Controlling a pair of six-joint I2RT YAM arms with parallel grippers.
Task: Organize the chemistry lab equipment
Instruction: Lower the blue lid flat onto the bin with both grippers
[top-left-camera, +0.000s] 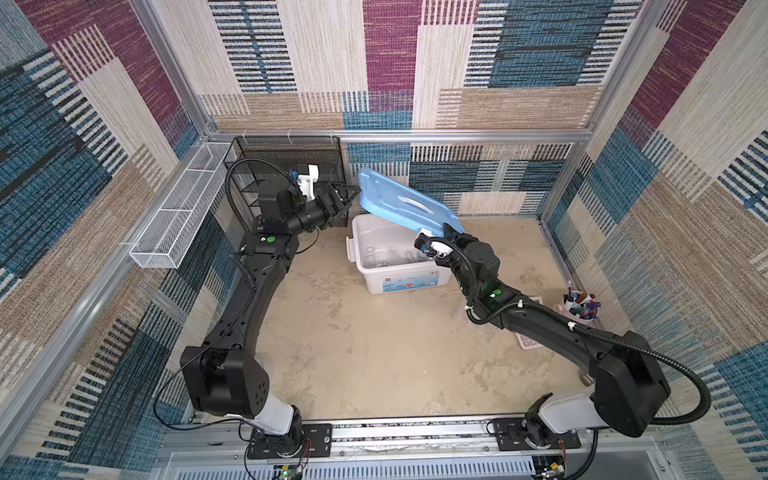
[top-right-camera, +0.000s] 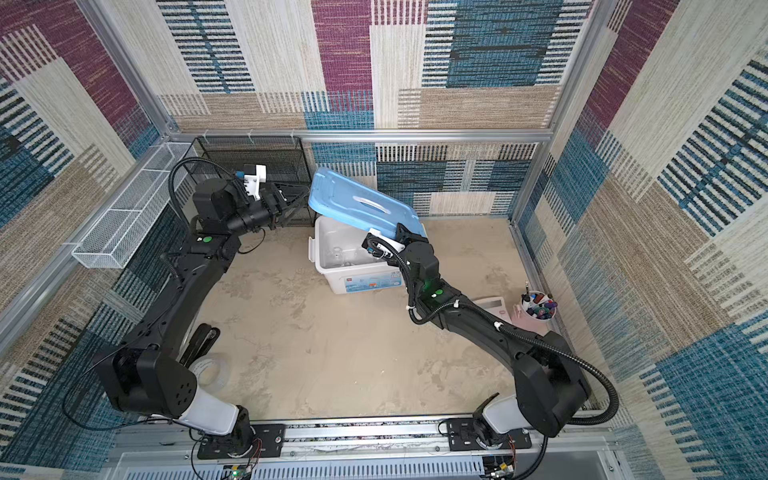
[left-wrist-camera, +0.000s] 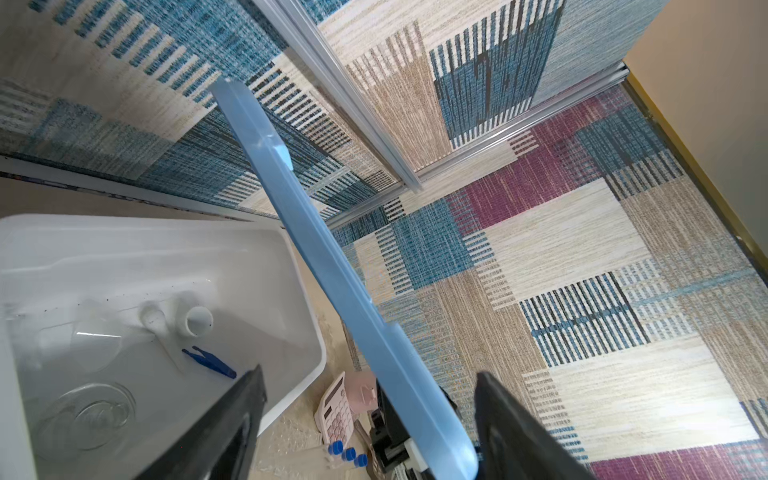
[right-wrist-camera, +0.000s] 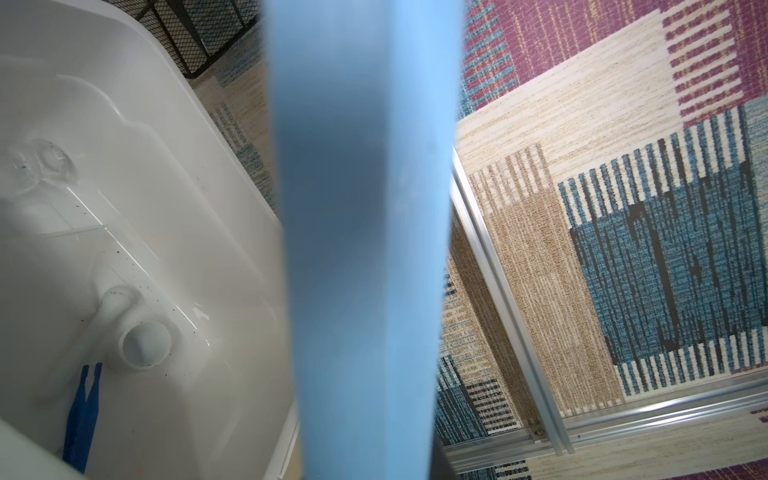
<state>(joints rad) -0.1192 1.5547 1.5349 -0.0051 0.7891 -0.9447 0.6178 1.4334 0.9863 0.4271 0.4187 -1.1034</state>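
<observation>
Gripping the blue lid (top-left-camera: 409, 203) at one corner with the right end effector (top-left-camera: 446, 229), shut tight, tilting it up off the white bin (top-left-camera: 409, 286) by the worktop's back edge (probably to lower it onto the bin and close it). Straddling the lid's far edge with the left end effector (top-left-camera: 351, 193), jaws wide. Lying inside: dark blue tweezers (left-wrist-camera: 210, 363), small white mortar (left-wrist-camera: 198, 321), pestle (left-wrist-camera: 156, 322), clear funnel (left-wrist-camera: 97, 345), glass flask (left-wrist-camera: 93, 411). Left outside beside the pink calculator (left-wrist-camera: 336, 411): blue-capped test tubes (left-wrist-camera: 347, 453).
</observation>
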